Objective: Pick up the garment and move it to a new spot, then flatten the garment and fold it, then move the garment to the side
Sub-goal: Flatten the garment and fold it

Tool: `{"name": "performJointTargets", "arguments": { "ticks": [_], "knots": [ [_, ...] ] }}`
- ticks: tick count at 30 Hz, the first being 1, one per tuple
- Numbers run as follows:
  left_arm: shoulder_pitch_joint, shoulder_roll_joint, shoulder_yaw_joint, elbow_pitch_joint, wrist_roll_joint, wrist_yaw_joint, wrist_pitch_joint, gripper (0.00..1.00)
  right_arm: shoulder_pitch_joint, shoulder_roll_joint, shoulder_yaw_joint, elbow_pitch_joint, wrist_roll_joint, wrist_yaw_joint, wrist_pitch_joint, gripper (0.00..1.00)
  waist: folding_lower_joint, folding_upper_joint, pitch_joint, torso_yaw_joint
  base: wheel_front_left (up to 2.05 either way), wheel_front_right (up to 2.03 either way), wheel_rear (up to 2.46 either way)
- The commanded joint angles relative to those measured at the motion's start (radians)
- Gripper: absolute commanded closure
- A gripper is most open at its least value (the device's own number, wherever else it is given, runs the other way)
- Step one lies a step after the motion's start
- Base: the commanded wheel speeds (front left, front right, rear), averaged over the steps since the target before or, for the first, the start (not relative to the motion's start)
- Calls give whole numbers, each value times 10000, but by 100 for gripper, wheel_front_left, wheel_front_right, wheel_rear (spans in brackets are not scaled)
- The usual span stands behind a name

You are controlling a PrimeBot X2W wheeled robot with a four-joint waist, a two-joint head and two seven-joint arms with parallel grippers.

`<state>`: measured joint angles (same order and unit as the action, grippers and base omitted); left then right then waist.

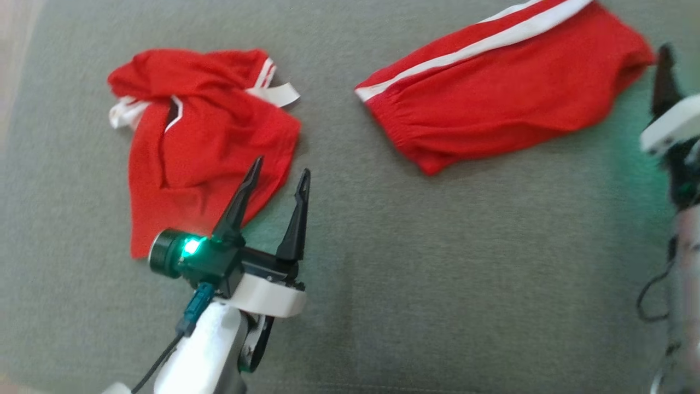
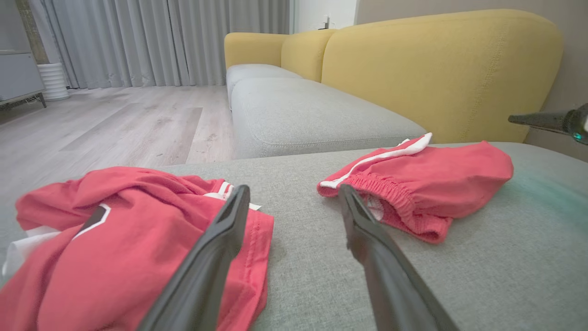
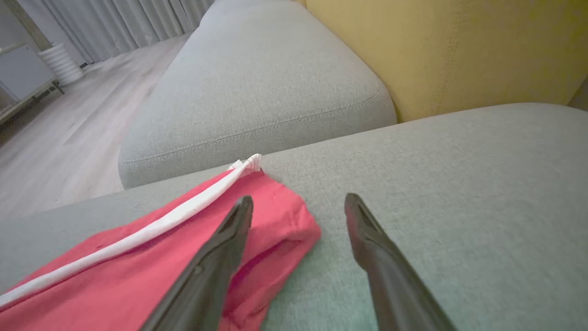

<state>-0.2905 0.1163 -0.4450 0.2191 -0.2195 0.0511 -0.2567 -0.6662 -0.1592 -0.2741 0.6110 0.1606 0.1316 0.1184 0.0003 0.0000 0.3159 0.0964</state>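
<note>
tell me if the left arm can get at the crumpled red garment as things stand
Probably yes. The left pincer is open and hovers at the near edge of the crumpled red garment, one finger over the cloth. Nothing lies between them on the grey cushion.

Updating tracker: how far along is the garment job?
Done: striped garment looks folded, lying on the cushion. In hand: nothing; left gripper and right gripper both open, left one at the crumpled garment. Left: picking it up, flattening, folding, setting aside.

Black long-fingered tool (image 1: pixel 282 165), white forearm (image 1: pixel 203 350), green light (image 1: pixel 190 246), dark cable (image 1: pixel 163 354)
</note>
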Motion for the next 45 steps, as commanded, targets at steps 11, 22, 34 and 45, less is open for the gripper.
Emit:
{"name": "performJointTargets", "arguments": {
  "ticks": [11,22,34,45],
  "knots": [
    [-695,-449,748,-448,541,-486,-51,0,-2674,-941,-1262,2968,-2033,-9,862,0,-3,0,1156,1010,0,0,0],
    [-654,-603,1075,-396,720,-614,-51,0,-3198,-938,-815,4676,-2561,-9,586,100,-3,0,1087,843,0,0,0],
    [-332,-643,1386,-317,863,-725,-51,0,-2451,-1744,-120,4976,-765,-9,-1176,100,-3,0,45,-41,0,0,0],
    [29,-653,1567,-357,939,-807,-51,0,-1353,-2832,-405,5088,133,-9,-1667,100,-3,0,-251,-344,0,0,0]
  ]
}}
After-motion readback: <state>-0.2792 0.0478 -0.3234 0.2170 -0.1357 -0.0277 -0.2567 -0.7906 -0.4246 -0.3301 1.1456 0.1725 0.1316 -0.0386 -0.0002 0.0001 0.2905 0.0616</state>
